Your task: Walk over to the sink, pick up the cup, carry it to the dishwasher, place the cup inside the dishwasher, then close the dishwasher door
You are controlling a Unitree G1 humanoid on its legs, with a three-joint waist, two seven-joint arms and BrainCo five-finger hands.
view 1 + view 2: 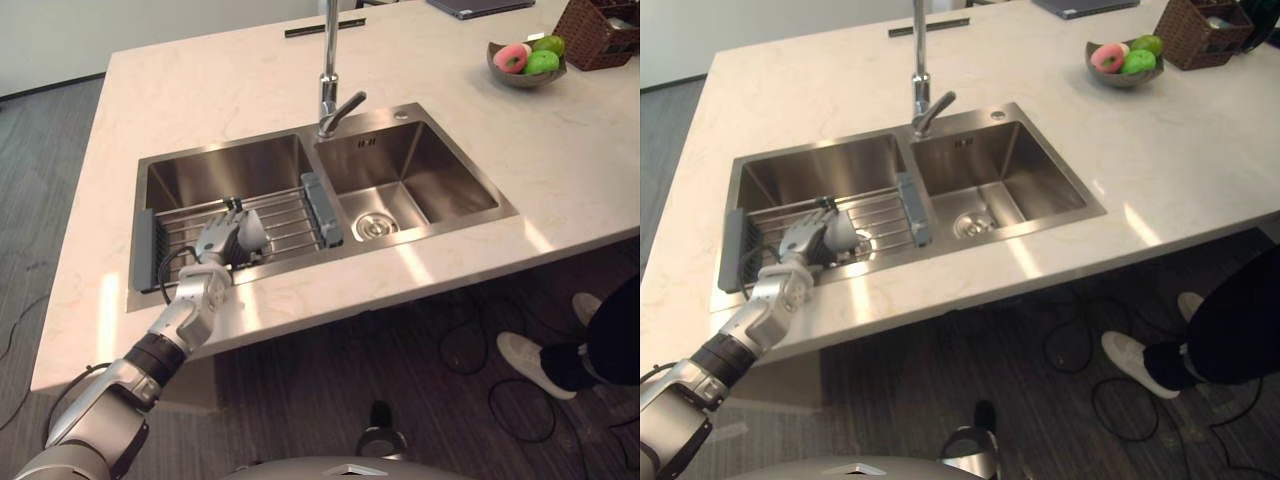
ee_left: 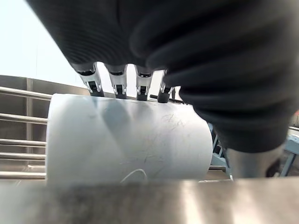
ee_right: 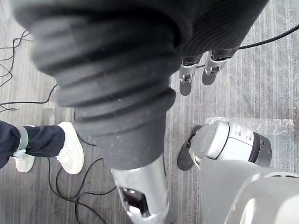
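Pickup stage: at the sink, the left hand curls its fingers over the cup lying on the rack, seemingly unlifted; the right hand hangs slack; carrying, loading and door-closing remain.

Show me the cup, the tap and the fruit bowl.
cup (image 2: 126, 140), left wrist view, on its side wall.
tap (image 1: 329, 40), left eye view, on its upright pipe.
fruit bowl (image 1: 522, 81), left eye view, on its front wall.
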